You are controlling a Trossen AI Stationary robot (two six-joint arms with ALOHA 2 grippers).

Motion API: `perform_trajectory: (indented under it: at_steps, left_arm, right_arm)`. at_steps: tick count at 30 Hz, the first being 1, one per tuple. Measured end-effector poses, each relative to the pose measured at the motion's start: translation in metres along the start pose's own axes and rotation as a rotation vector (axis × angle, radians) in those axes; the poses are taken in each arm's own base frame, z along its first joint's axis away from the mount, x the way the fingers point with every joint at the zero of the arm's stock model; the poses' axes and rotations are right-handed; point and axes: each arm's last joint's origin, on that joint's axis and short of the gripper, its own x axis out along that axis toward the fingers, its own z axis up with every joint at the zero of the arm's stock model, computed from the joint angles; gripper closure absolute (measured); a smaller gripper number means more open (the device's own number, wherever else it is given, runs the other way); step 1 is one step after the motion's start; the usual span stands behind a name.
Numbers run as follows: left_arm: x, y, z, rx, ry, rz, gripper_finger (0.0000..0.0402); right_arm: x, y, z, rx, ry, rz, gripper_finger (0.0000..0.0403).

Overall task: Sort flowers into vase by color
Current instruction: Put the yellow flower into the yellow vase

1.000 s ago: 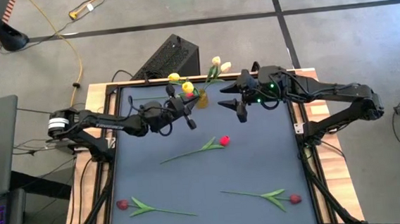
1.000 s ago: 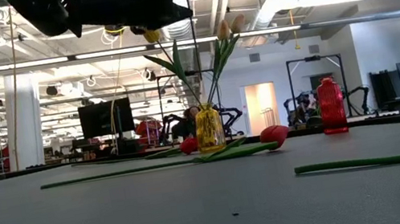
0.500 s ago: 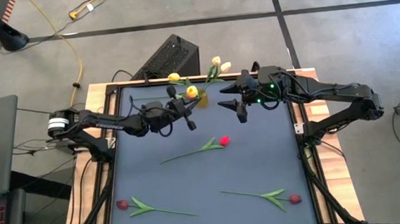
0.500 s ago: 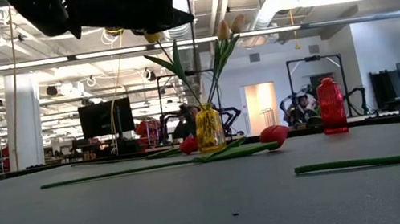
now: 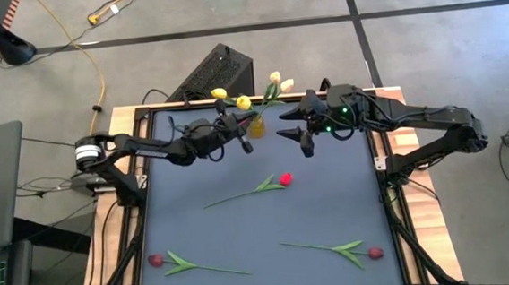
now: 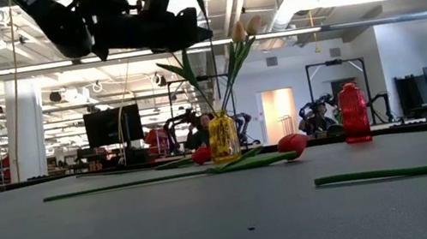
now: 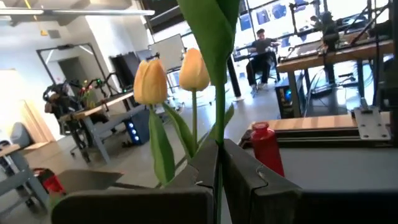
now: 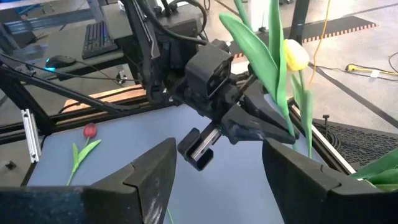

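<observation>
Dark tabletop (image 5: 330,200) — four red tulips (image 5: 247,191) lying, four yellow flowers (image 5: 244,103) at the vase (image 6: 223,138).

Two dark robot arms, seen from above and from the wrists.

Both arms are matte black, built of slim jointed links with thin black cables looped along them. The left arm carries a white band near its base; small green lights glow on the right arm's wrist. Each left end effector (image 8: 249,127) finger is a black angular wedge; the right end effector (image 8: 217,180) has broad, flat black fingers.

Yellow vase (image 6: 223,138); red bottle (image 6: 353,113); dark-grey table (image 5: 261,232).
</observation>
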Motion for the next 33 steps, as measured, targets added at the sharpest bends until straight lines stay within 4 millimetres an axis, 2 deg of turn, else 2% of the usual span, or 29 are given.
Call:
perform_trajectory:
  at_steps: [16,33]
  left_arm:
    - [0.006,0.014,-0.011,0.001,0.023,0.025,0.0401]
    - [0.007,0.017,-0.014,-0.009,0.044,0.029,0.0401]
  right_arm:
    - [0.000,-0.001,-0.005,-0.002,0.051,-0.004,0.0138]
    - [0.000,0.000,-0.005,-0.001,0.054,0.001,0.0138]
